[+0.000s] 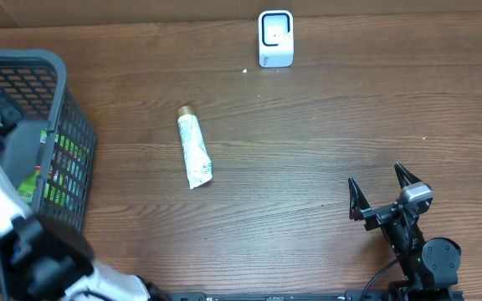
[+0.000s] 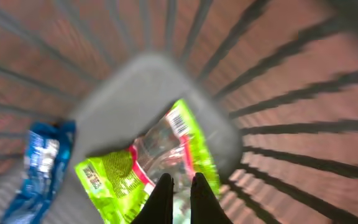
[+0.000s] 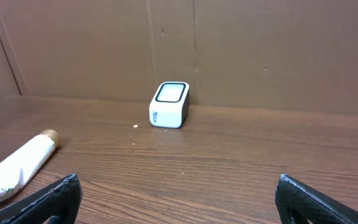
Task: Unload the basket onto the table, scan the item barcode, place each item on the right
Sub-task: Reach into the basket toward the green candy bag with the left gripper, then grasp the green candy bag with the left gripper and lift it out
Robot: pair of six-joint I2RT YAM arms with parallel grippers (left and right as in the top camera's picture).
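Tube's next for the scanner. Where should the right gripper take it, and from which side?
Take the tube mid-body from above, jaws across its narrow width. It lies flat with its cap toward the far wall, and the crimped near end looks too thin to hold well.

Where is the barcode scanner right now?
Overhead, the scanner stands near the far edge of the table, just right of centre, beyond the white tube and apart from it.

Overhead straight down; left wrist close inside basket (image 2: pixel 138 87); right wrist low toward scanner (image 3: pixel 169 104), also overhead.

Blurry green packet (image 2: pixel 114 171); basket (image 1: pixel 53 63) edge-cropped.
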